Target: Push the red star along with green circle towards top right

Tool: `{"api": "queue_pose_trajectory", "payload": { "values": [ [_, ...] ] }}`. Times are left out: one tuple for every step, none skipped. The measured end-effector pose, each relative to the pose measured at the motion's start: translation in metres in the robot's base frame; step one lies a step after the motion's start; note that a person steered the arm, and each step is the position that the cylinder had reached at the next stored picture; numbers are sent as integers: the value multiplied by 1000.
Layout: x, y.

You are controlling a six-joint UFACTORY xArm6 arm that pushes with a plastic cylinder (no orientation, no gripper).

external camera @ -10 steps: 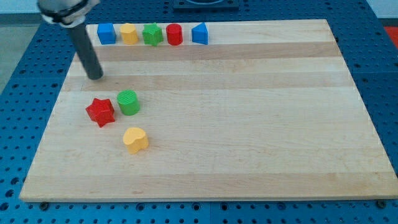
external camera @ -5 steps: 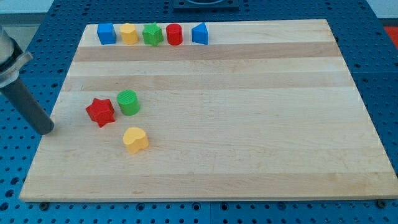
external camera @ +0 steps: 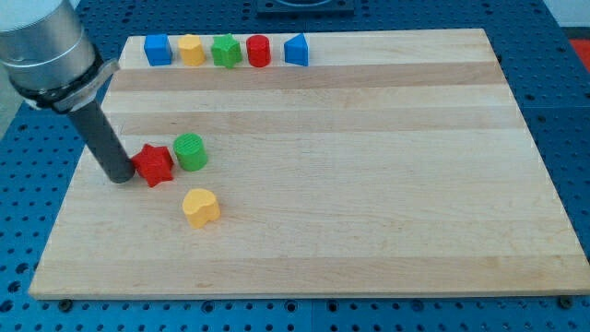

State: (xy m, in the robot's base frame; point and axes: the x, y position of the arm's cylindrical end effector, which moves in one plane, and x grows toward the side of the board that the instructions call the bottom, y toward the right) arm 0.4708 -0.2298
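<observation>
Camera view: my tip (external camera: 121, 177) touches the red star (external camera: 153, 165) on its left side; the green circle (external camera: 191, 151) sits just right of the star. No gripper here. I'd push rightward and up.

Board (external camera: 369, 184): pale wood, lengthwise grain stripes. Surround: blue pegboard (external camera: 562, 111), dotted with holes. My tip (external camera: 120, 178): dark grey rod. Red star (external camera: 154, 165), green circle (external camera: 191, 151), yellow heart (external camera: 200, 207). Far row: blue cube (external camera: 158, 50), yellow block (external camera: 191, 49), green block (external camera: 226, 51), red block (external camera: 258, 51), blue triangle (external camera: 295, 50).
</observation>
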Motion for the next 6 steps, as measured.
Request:
{"api": "queue_pose_trajectory", "payload": {
  "values": [
    [-1,19],
    [-1,40],
    [-12,66],
    [-26,84],
    [-44,109],
    [-52,141]
  ]
}}
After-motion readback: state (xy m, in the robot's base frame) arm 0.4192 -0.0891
